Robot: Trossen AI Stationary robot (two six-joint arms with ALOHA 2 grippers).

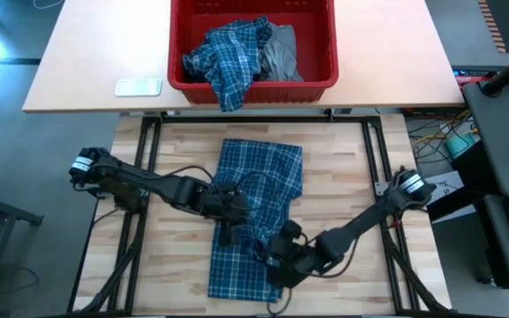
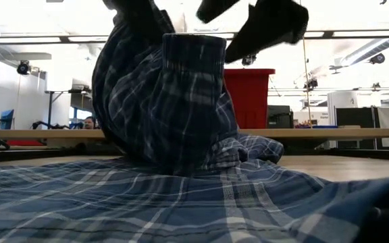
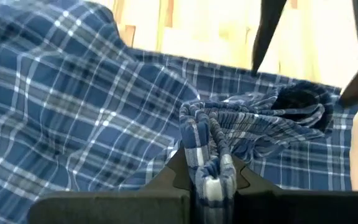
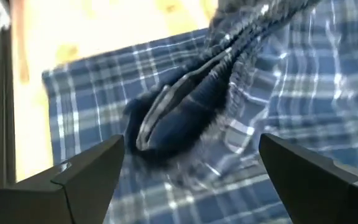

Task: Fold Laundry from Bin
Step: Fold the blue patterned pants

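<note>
A blue-and-white plaid shirt point(image 1: 256, 208) lies spread on the wooden table, and part of it point(image 2: 161, 101) is drawn up off the rest. My left gripper point(image 3: 213, 180) is shut on that raised cloth above the shirt's middle point(image 1: 230, 219). A sleeve with its cuff opening point(image 3: 303, 102) trails from the bunch onto the shirt. My right gripper point(image 4: 191, 165) hovers open just short of the cuff point(image 4: 166, 124), near the shirt's right edge point(image 1: 278, 254), touching nothing. At the far side, the red bin point(image 1: 253, 87) holds another plaid garment point(image 1: 228, 57), draped over its near rim, and a grey one point(image 1: 281, 51). My left gripper pinches a bunched, gathered fold of the plaid shirt point(image 3: 211, 155) between its two fingers, several layers thick. The fingers slant down from the table's left. The held cloth is lifted, and its lower part point(image 2: 201, 158) still rests on the spread shirt.
A small pale flat object point(image 1: 138, 87) lies on the far tabletop, left of the bin. Bare wood shows left and right of the shirt. Black frame bars run along the table's sides point(image 1: 148, 150).
</note>
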